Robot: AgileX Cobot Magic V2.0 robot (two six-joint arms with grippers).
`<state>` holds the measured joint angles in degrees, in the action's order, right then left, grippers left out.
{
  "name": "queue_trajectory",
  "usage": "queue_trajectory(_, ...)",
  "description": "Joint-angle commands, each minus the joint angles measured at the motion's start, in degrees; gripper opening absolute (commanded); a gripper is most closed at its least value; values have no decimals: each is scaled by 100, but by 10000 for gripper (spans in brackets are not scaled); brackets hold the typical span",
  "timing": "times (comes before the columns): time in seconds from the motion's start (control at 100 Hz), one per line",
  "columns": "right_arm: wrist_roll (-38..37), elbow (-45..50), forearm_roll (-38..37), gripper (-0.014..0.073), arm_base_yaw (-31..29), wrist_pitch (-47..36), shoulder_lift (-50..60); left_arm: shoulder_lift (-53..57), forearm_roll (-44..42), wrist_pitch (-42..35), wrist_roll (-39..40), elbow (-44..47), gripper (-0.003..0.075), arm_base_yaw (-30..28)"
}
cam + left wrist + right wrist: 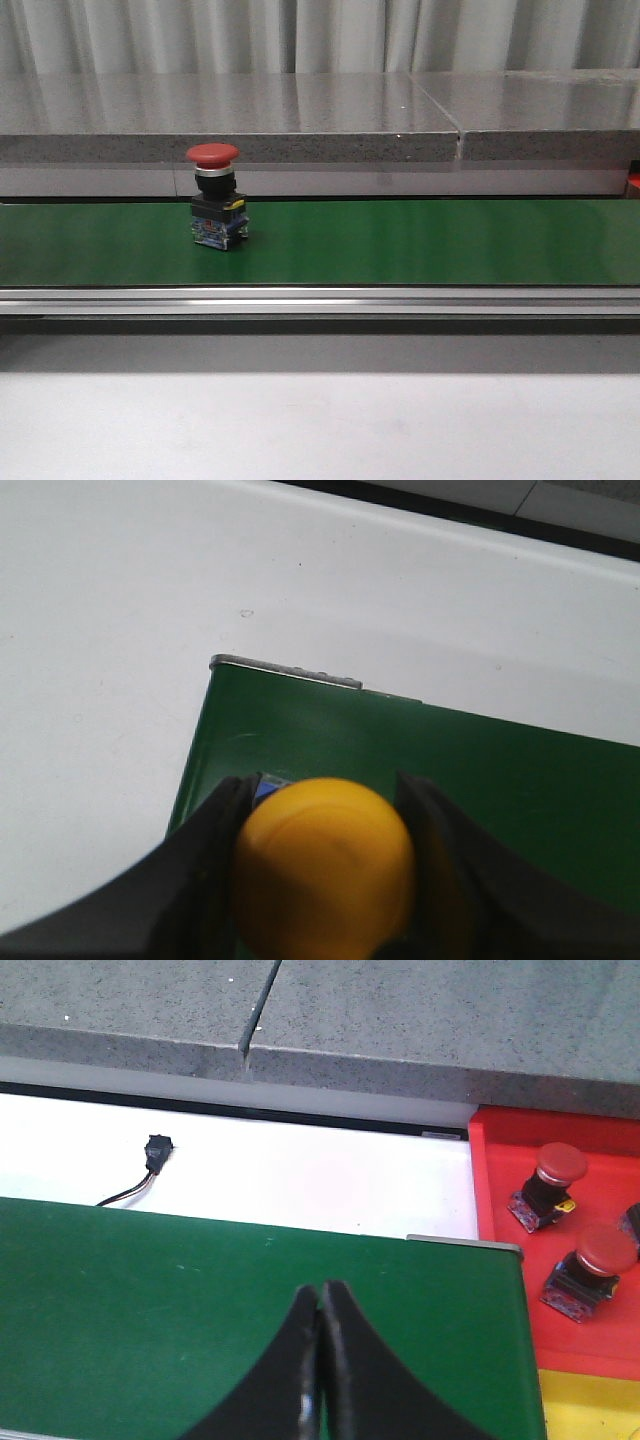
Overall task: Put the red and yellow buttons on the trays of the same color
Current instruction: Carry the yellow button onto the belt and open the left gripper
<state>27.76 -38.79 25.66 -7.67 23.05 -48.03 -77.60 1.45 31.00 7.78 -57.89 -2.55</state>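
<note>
Gripping yellow button [322, 865], left jaws; right jaws closed empty

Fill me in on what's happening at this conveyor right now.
The robot is sorting push buttons by color. Its left claw is shut on a yellow button above one end of the green belt. The right claw is shut and empty, over the belt's other end beside the red tray, which already holds red buttons. One more red button stands upright on the belt in the front view.
</note>
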Motion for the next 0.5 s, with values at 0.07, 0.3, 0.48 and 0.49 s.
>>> queue_trajectory(0.07, 58, -154, 82, -67, 9, -326, 74, 206, 78, -768, 34, 30, -19, 37)
queue_trajectory(0.3, 58, -154, 82, -67, 9, -326, 74, 1, 87, -911, 34, 102, -19, 37)
queue_trajectory(0.48, 58, -154, 82, -67, 9, -326, 74, -407, 295, -911, 34, 102, -19, 37)
queue_trajectory(0.49, 58, -154, 82, -67, 9, -326, 74, -424, 305, -911, 34, 102, -19, 37)
